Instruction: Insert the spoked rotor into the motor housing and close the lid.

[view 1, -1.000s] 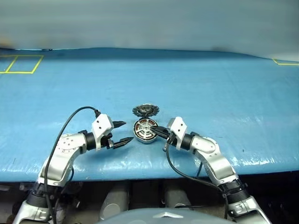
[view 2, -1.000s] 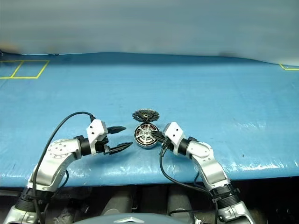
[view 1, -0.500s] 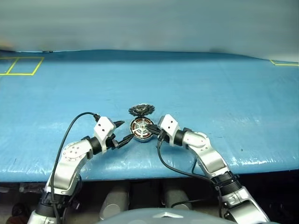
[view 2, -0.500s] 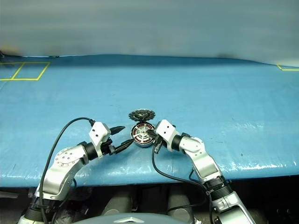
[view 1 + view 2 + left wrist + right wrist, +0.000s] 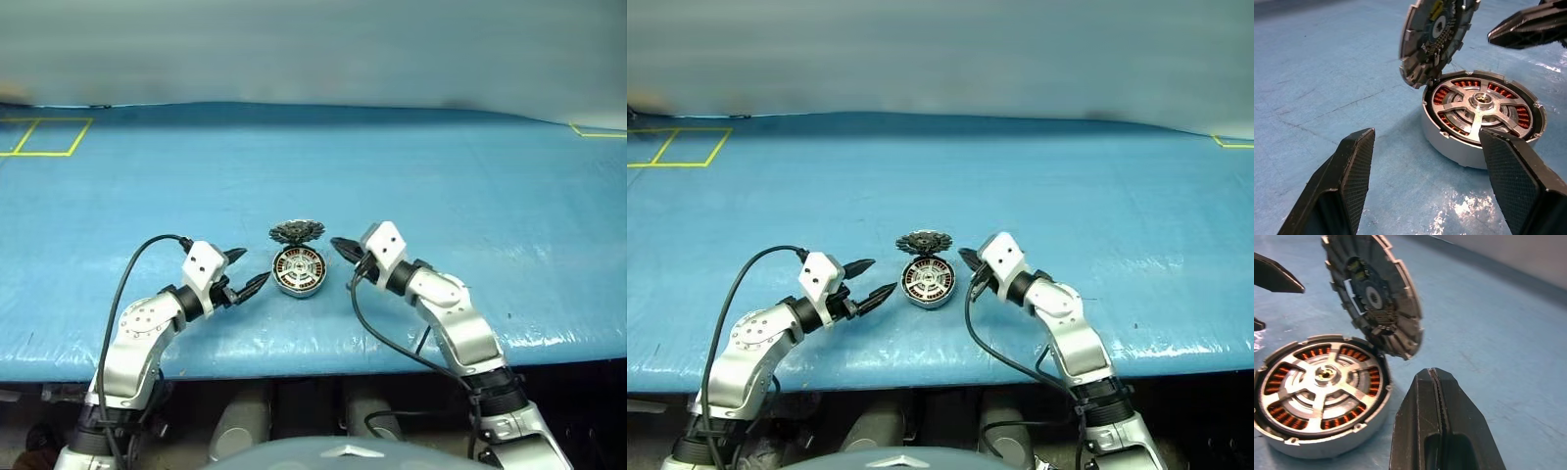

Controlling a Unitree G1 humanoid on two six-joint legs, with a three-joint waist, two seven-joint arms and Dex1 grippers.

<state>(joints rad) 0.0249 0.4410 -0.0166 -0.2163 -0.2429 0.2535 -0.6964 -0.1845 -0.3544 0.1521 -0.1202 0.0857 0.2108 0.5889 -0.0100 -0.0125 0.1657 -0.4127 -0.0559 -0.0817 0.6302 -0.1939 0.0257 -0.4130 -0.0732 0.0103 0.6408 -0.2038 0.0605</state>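
Observation:
The motor housing (image 5: pixel 299 272) lies on the blue table, a pale grey puck with copper windings (image 5: pixel 1520 113) inside. The spoked rotor (image 5: pixel 1480 104) sits inside it, its silver spokes level with the rim. The lid (image 5: pixel 297 233) stands tilted open at the housing's far edge, its dark ribbed face (image 5: pixel 1371 298) turned toward me. My left gripper (image 5: pixel 249 269) is open just left of the housing, and its fingers (image 5: pixel 1352 171) are empty. To the right of the housing my right gripper (image 5: pixel 340 246) is shut on nothing, its tip level with the lid and apart from it.
The blue table cover (image 5: pixel 441 186) spreads wide on all sides, with its front edge (image 5: pixel 313 357) close below the arms. Yellow tape squares mark the far left (image 5: pixel 44 135) and far right (image 5: pixel 598 130) corners. A pale wall rises behind the table.
My right gripper has pulled back from the rotor in the housing, rightward and upward, still shut. The left gripper has stayed open beside the housing.

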